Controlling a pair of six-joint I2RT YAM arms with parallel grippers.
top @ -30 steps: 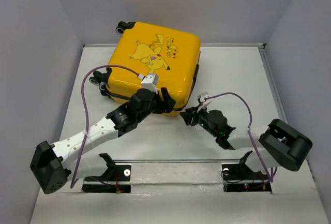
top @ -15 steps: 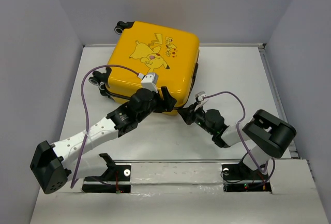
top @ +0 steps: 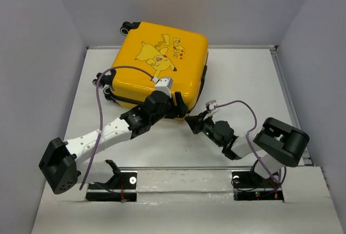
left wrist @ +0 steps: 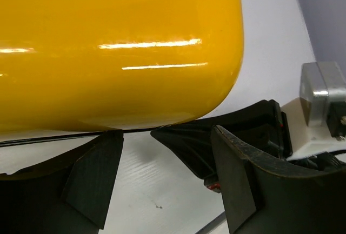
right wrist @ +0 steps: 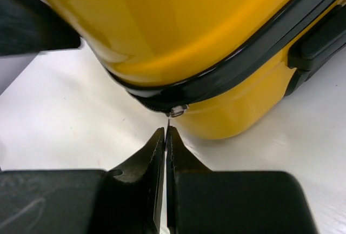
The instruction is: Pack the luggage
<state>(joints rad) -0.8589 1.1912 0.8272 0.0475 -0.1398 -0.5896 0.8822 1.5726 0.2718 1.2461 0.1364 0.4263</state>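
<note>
A yellow suitcase (top: 162, 64) lies flat and closed towards the far side of a white table (top: 243, 82), its cartoon print (top: 157, 53) facing up and its wheels (top: 127, 27) at the far and left edges, as two robot arms meet at its near corner. The left claw (top: 178, 106) stands wide open against the near edge of the shell, one finger on either side of the rounded corner and nothing held between them (its wrist camera shows glossy yellow plastic filling the upper frame, with both dark fingers (left wrist: 92, 180) well above the tabletop). The right claw (right wrist: 165, 136) is fully closed, its two tips pressed together just below the small metal zipper pull (right wrist: 177, 109) that hangs from the black zipper trim (right wrist: 243, 64) at the corner; the tips come right up to the pull, but whether they have nipped it cannot be told. A black side handle (right wrist: 319, 39) shows on the lower half of the case, to the right of the pull. The two claws sit just beside each other at that corner.
</note>
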